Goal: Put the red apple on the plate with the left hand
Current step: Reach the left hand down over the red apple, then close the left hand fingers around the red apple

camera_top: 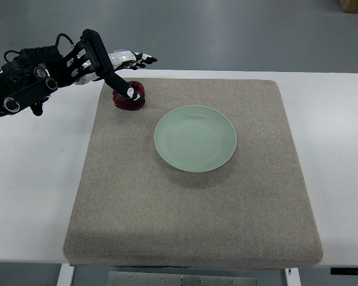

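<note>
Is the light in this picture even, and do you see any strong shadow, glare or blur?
In the top view the light is soft and even; the plate throws only a faint shadow on the mat at its near edge; no strong glare on the table; the apple is dark, partly hidden by the left robot hand; everything looks sharp.

Left hand [116, 71] at the apple [129, 95]
Fingers spread past the apple, thumb touching it; the apple lies on the mat [191, 208], left of the empty plate [195, 138].
</note>
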Available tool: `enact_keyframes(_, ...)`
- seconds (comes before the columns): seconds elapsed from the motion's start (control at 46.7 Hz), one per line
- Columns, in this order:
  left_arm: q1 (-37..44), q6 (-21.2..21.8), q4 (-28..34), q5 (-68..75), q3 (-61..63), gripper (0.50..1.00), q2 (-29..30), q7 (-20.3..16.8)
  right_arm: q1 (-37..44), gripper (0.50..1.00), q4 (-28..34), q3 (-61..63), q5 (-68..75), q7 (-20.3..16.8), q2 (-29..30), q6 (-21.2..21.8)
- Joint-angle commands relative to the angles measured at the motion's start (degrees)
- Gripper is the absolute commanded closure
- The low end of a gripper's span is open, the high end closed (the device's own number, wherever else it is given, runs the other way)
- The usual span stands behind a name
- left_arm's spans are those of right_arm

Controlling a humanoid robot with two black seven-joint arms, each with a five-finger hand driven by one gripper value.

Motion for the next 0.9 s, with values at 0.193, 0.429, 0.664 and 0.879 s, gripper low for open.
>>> enact_keyframes(0.193, 0.79, 5.35, 2.51, 11.42, 1.23, 0.523, -0.43, 0.01, 0.00, 0.536, 0.07, -0.06, 0.00, 0.00, 0.00, 0.00)
enact_keyframes(0.429, 0.79, 5.61, 3.57, 10.63, 4.93, 0.525, -1.66, -0.35, 0.00, 0.536, -0.02, -0.06, 0.00, 0.00, 0.00, 0.00)
enact_keyframes(0.664, 1.66, 7.72, 3.84, 10.36, 4.93, 0.519, -2.97, -0.35, 0.00, 0.536, -0.02, -0.06, 0.00, 0.00, 0.00, 0.00)
enact_keyframes(0.879, 2.02, 8.69, 4.80, 10.36, 5.01, 0.523, -3.15, -0.61, 0.00, 0.536, -0.02, -0.06, 0.00, 0.00, 0.00, 0.00)
